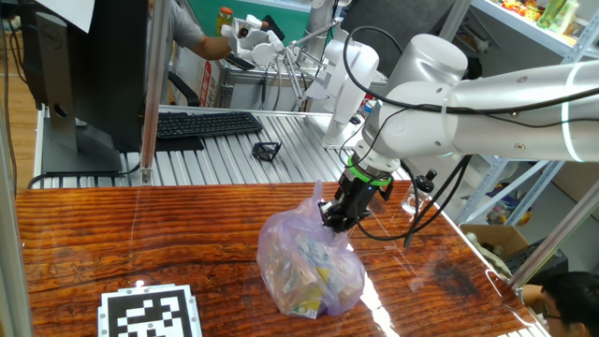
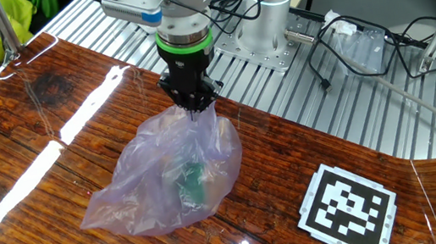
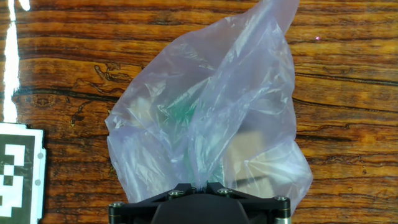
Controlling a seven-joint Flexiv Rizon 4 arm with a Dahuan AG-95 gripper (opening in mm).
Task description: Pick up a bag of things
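The bag of things [image 1: 309, 267] is a translucent pale lilac-pink plastic bag with yellow, green and white packets inside. It rests on the wooden table [image 1: 140, 243]. My gripper [image 1: 334, 217] is shut on the gathered top of the bag. In the other fixed view the gripper [image 2: 193, 108] pinches the bag's top and the bag [image 2: 166, 180] spreads below it on the table. In the hand view the fingers [image 3: 180, 188] meet at the bottom edge with the plastic pinched between them, and the bag [image 3: 211, 118] fills the middle.
A black-and-white marker card [image 1: 150, 314] lies on the table near the bag; it also shows in the other fixed view [image 2: 348, 206]. A keyboard [image 1: 208, 123] and monitor [image 1: 84, 65] stand behind. A person [image 1: 566, 295] is at the right edge. Cables [image 2: 377, 40] lie on the metal slats.
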